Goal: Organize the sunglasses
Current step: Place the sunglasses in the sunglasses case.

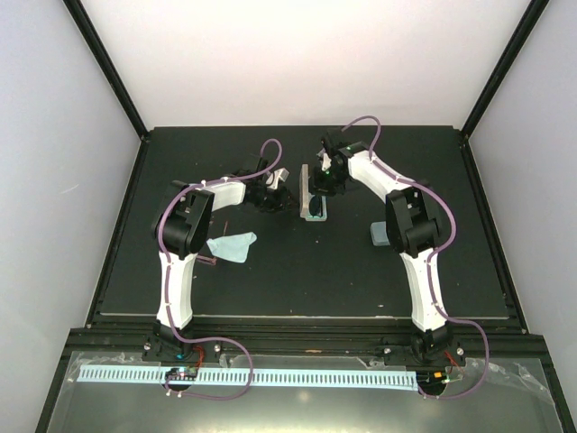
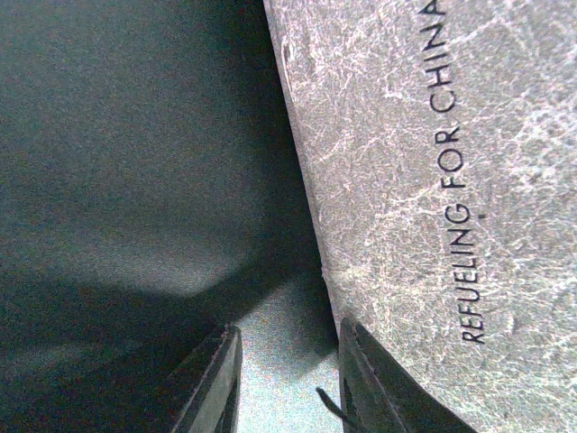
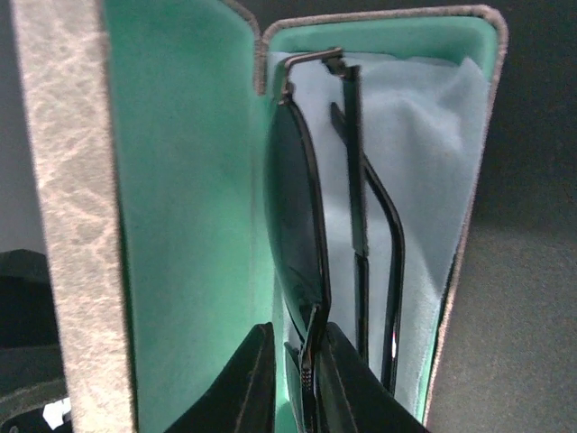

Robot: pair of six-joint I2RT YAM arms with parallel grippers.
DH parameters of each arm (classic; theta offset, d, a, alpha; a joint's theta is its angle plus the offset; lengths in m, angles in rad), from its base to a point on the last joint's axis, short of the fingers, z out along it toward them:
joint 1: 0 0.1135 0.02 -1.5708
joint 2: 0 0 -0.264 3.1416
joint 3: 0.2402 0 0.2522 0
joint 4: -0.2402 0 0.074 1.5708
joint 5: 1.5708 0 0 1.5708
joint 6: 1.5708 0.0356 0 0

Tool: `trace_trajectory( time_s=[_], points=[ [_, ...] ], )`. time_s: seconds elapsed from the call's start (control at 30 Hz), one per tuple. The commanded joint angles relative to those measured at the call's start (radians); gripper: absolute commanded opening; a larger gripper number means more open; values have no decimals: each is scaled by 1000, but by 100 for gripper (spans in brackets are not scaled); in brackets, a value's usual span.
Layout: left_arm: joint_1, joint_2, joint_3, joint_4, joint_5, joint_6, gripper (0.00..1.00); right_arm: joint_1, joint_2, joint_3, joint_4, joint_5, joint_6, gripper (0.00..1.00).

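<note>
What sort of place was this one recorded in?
Most likely a lab test cell rather than a home or shop: a black table boxed in by plain white walls on black frame posts, with two arms bolted at its near edge.

Sunglasses (image 3: 302, 234) in open case (image 3: 180, 180), on cloth (image 3: 424, 162); spare cloth (image 1: 233, 244) front-left.
</note>
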Motion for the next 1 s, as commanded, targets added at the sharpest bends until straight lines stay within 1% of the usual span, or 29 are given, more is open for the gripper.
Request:
trace_trajectory(
  time_s=[0.0,0.1,0.43,0.57,0.63,0.7,0.77,0.9,0.97],
  points=[
    [-8,14,-9,-63,-27,-2,31,-4,-4,-17,19,22,-16,17],
    [-8,14,-9,-64,-27,-2,31,-5,-27,-39,34,48,-21,21],
    [-8,12,-10,-66,-27,-3,31,-6,-134,-156,79,147,-41,30],
    [-8,13,-7,-67,-25,-4,31,-7,-192,-250,145,84,-73,32],
    [-8,11,-6,-67,-25,-5,31,-6,-209,-279,164,80,-77,33],
    [-8,10,-5,-69,-26,-8,32,-7,-214,-291,168,103,-72,33],
    [-8,9,-5,-69,-27,-9,32,-7,-219,-303,173,116,-71,30],
    [-8,8,-4,-73,-32,-8,32,-7,-204,-295,174,125,-81,20],
    [-8,8,-4,-76,-33,-8,32,-7,-189,-280,165,127,-91,17]
  ],
)
